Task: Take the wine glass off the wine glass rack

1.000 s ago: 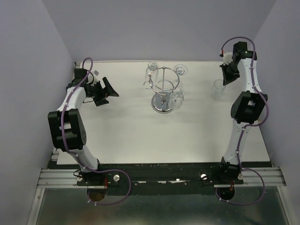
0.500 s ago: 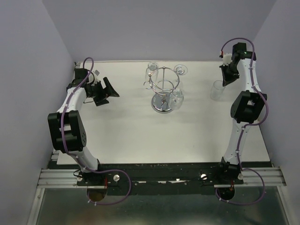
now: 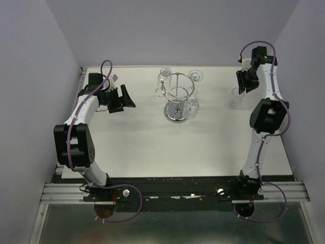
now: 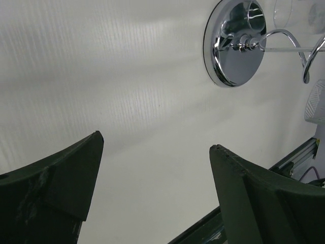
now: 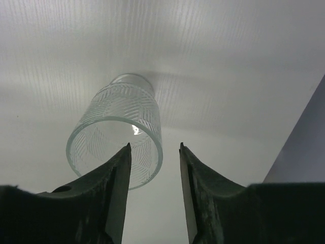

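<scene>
The chrome wine glass rack [image 3: 176,99] stands mid-table with wine glasses hanging from its hooks [image 3: 191,105]. Its mirrored base [image 4: 234,43] shows in the left wrist view. One clear cut-pattern glass [image 3: 236,97] stands upright on the table at the right, away from the rack. My right gripper [image 3: 242,86] hovers right over it. In the right wrist view this gripper [image 5: 154,147] is open, with the near wall of the glass's [image 5: 122,117] rim between the fingers and nothing clamped. My left gripper [image 3: 129,96] is wide open left of the rack, empty [image 4: 156,141].
Two more hanging glasses show their round feet at the rack's top [image 3: 165,72] [image 3: 196,76]. Purple walls close in the white table [image 3: 137,147] on the left, back and right. A metal rail [image 3: 172,192] runs along the near edge by the arm bases.
My right gripper has gone from shut to open, letting go of the glass's rim. My left arm has swung a little to the right, toward the rack.
</scene>
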Controlling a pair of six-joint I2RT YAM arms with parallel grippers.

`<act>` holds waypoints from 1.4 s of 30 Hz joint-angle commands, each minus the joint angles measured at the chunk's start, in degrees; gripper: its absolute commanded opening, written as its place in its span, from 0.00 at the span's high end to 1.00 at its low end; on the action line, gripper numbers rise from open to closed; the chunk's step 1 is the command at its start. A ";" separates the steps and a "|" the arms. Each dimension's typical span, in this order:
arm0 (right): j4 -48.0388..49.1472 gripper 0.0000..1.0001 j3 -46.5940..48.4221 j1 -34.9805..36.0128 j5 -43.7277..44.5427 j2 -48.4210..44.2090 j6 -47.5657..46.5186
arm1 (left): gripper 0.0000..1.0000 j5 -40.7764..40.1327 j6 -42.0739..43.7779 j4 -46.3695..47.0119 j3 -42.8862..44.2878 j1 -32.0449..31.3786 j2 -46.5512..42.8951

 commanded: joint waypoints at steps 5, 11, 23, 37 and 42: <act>0.98 0.37 1.95 -0.34 1.19 -5.50 2.12 | 0.01 5.16 2.52 16.58 -7.21 -0.17 -11.38; 2.47 0.23 1.51 -0.34 -4.15 -12.17 3.18 | 0.01 9.99 2.77 29.52 -13.46 -1.31 -18.94; 31.97 0.10 -35.00 -0.43 -28.32 -42.21 9.50 | 0.01 12.72 14.20 25.49 -11.70 -8.25 -22.64; 55.37 0.00 -79.68 3.51 -46.36 -68.87 -4.71 | 0.01 9.56 18.32 14.25 -7.67 -8.61 -20.63; 62.75 0.00 -87.51 8.70 -45.39 -70.72 -8.51 | 0.01 6.84 24.30 7.57 -5.73 -8.61 -19.74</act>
